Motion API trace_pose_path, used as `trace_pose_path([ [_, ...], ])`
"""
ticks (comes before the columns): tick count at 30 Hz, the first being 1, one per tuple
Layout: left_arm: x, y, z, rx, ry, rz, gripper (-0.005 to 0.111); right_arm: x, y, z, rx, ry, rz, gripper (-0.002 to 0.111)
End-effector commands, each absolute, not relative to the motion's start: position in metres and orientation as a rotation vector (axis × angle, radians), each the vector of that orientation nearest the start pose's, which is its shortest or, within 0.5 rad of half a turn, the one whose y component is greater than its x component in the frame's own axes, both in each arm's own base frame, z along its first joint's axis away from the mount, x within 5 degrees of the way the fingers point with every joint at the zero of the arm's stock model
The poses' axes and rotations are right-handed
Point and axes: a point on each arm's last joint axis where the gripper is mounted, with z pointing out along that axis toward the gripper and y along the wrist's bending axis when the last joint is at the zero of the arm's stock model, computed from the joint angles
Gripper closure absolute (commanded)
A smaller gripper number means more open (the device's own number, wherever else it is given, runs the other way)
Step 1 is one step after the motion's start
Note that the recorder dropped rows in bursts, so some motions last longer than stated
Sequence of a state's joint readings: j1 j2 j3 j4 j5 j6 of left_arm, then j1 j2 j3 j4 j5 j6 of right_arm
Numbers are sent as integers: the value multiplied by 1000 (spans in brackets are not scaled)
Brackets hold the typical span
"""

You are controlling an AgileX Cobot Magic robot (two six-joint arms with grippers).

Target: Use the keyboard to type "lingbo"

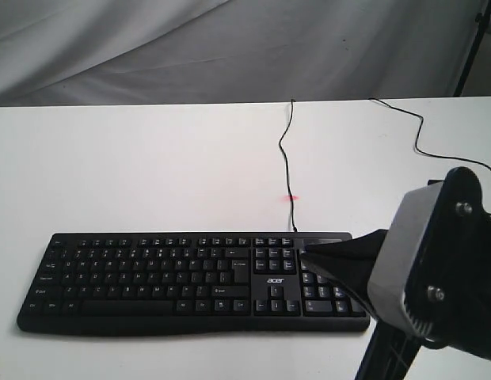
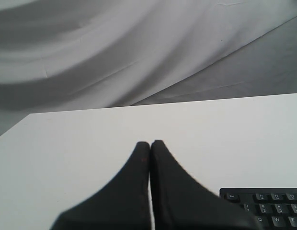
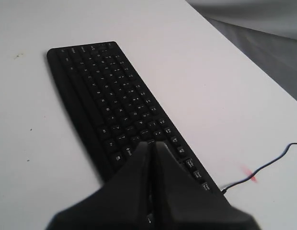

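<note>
White table, grey cloth hanging behind. Exterior: keyboard is lying along the near side, cable running far; right gripper is pointing left over its number-pad end. Left wrist: left gripper is sitting pinched closed over bare table near the keyboard's corner. Right wrist: right gripper's fingers are pressing together, tip over keys.

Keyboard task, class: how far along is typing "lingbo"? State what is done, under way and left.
Done: the left tool and right tool are shut, ready to press; no typed letter shows. In hand: the right tool is above the keyboard at its number-pad end. Remaining: apparently all six letters in the main block; the left tool is beside the keyboard, over the table.
</note>
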State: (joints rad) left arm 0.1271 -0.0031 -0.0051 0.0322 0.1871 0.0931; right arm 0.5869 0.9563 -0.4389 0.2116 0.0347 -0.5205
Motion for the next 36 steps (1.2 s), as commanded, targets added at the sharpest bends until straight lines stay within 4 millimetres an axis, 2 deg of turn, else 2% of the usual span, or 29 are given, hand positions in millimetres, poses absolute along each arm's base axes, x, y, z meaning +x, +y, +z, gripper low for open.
trace_pose_path([
  [1, 56, 7, 197, -6, 1670, 190, 106, 154, 104, 251, -886, 1834, 187, 108],
  [5, 56, 7, 197, -6, 1670, 190, 106, 154, 104, 251, -886, 1834, 187, 108],
  [11, 56, 7, 197, -6, 1670, 190, 106, 142, 96, 269, -848, 1750, 199, 108],
  [15, 56, 7, 197, -6, 1670, 190, 106, 121, 78, 287, -798, 1681, 200, 108],
  [22, 56, 7, 197, -6, 1670, 190, 106, 88, 42, 304, -650, 1639, 110, 108],
  [31, 56, 7, 197, -6, 1670, 190, 106, 44, 17, 309, -485, 1575, -30, 108],
  [36, 56, 7, 197, -6, 1670, 190, 106, 26, 15, 297, -495, 1604, -39, 108],
])
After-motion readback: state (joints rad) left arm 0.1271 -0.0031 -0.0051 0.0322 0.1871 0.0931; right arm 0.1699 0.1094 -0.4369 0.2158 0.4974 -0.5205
